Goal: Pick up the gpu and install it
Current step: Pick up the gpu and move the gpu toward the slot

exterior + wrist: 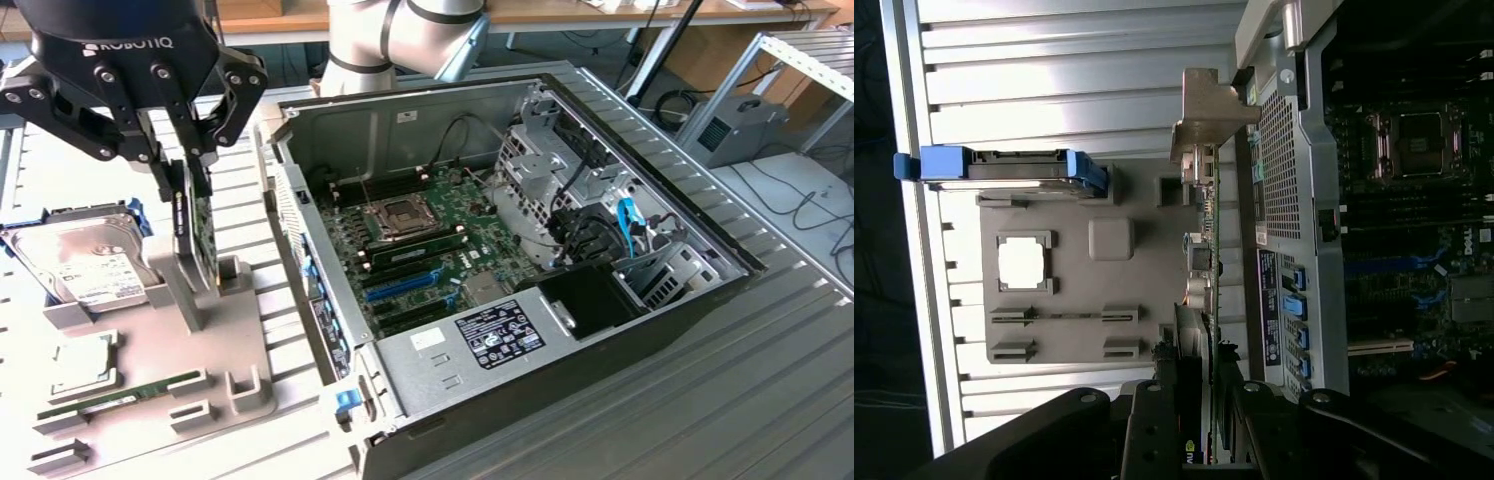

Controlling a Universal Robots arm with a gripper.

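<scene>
The gripper (187, 172) is over the grey parts stand (234, 345) at the exterior view's left, and its two black fingers (168, 178) are pinching the top edge of the gpu (196, 240), one on each face. The card stands upright on its long edge, thin side to the camera, with its lower edge in the air above the stand's posts.

From the wrist, the same story: the card runs edge-on between the two fingers, its silver bracket at the far end, just beside the outer wall of the computer case (387, 125).

So the grasp and lift look made, and that is about where the work stands. The pick-up itself is done, since the card is up clear of the stand, though not yet over the machine.

The install is all to come. The case lies open on its side to the exterior view's right, the motherboard (441, 215) bare, and the blue expansion slots (400, 287) near its front edge hold nothing. The card is well apart from them.

Around the stand, the other parts sit untouched: the hard drive (83, 265) in its blue cradle, the processor (83, 362) in its pocket, and the RAM stick (120, 395) lying in its groove
</scene>
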